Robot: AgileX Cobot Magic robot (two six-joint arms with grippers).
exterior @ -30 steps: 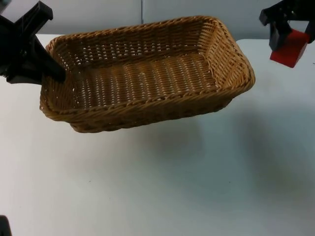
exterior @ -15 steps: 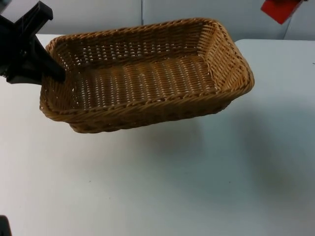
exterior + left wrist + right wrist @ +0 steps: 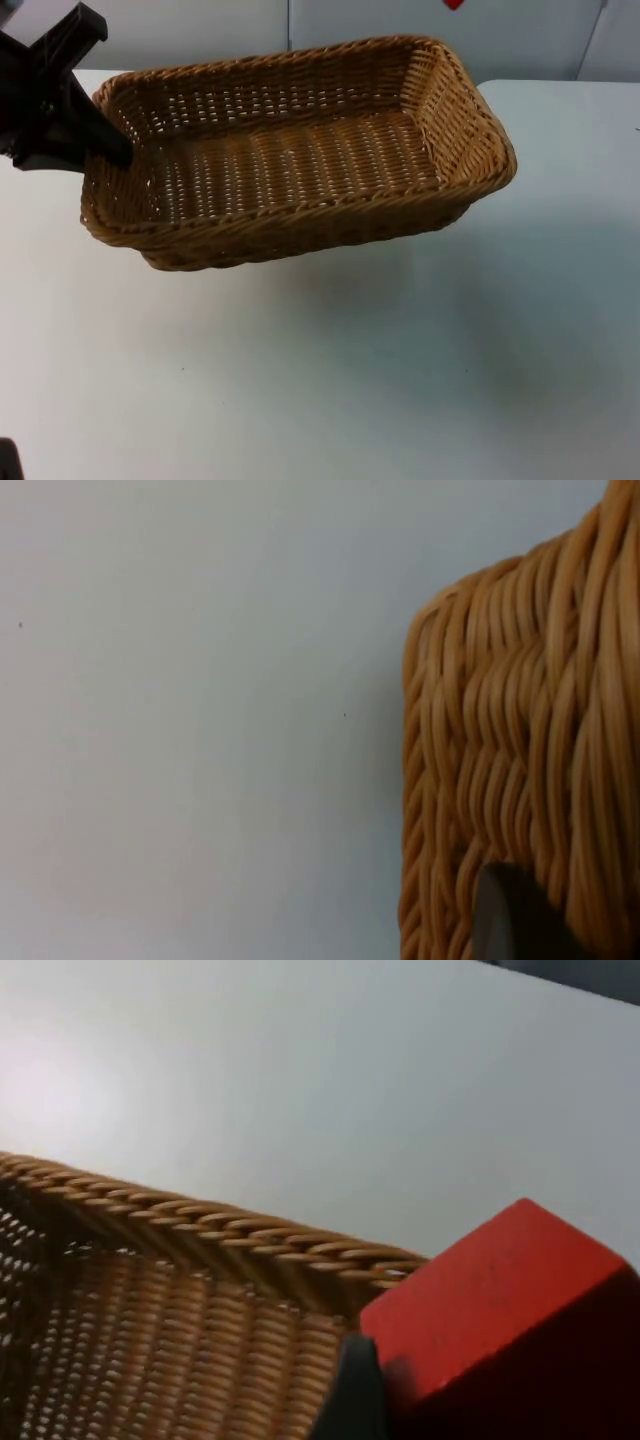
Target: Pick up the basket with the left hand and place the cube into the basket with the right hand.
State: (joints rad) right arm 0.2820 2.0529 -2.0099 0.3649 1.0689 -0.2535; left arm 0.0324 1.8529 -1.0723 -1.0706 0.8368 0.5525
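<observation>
The wicker basket (image 3: 300, 150) is held clear of the white tabletop (image 3: 400, 380), its shadow cast beneath it. The left gripper (image 3: 118, 152) is clamped on the rim at the basket's short end; in the left wrist view a dark fingertip (image 3: 515, 920) is pressed against the woven wall. The red cube (image 3: 500, 1310) is gripped in the jaws of the right gripper (image 3: 430, 1400), and is seen poised above the basket's rim and interior. A sliver of red is noted at the upper edge of the top view.

Bright, even overhead light. Soft diffuse shadow on tabletop (image 3: 330, 300) beneath raised basket (image 3: 300, 150). Mild glare on tabletop beyond basket rim in right wrist view. Cube (image 3: 500, 1300) near face shaded, slightly soft. Left wrist weave slightly blurred.
</observation>
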